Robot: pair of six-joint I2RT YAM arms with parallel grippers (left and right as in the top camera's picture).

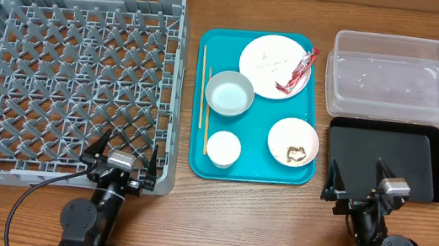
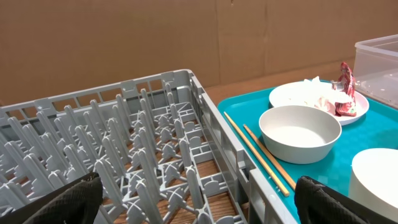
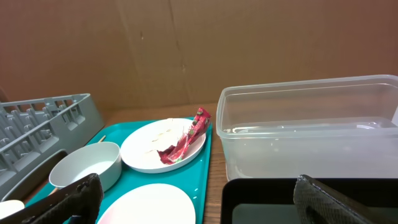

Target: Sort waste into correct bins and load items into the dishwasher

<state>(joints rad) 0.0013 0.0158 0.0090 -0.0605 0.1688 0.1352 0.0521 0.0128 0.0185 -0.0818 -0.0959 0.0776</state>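
Note:
A teal tray (image 1: 251, 171) holds a white plate (image 1: 271, 55) with white paper and rice, a red-and-white wrapper (image 1: 297, 74) on its rim, a bowl (image 1: 229, 93), a second bowl (image 1: 293, 140) with a brown lump (image 1: 296, 154), a small cup (image 1: 223, 148) and chopsticks (image 1: 203, 95). The grey dish rack (image 1: 72, 78) is at the left. The clear tub (image 1: 400, 77) and black tray (image 1: 385, 157) are at the right. My left gripper (image 1: 124, 158) is open over the rack's front right corner. My right gripper (image 1: 362, 179) is open over the black tray's front edge.
The wooden table (image 1: 241, 219) runs along the front. A brown cardboard wall (image 2: 124, 37) stands behind the table. In the right wrist view the tub (image 3: 311, 130) sits directly behind the black tray (image 3: 261, 202).

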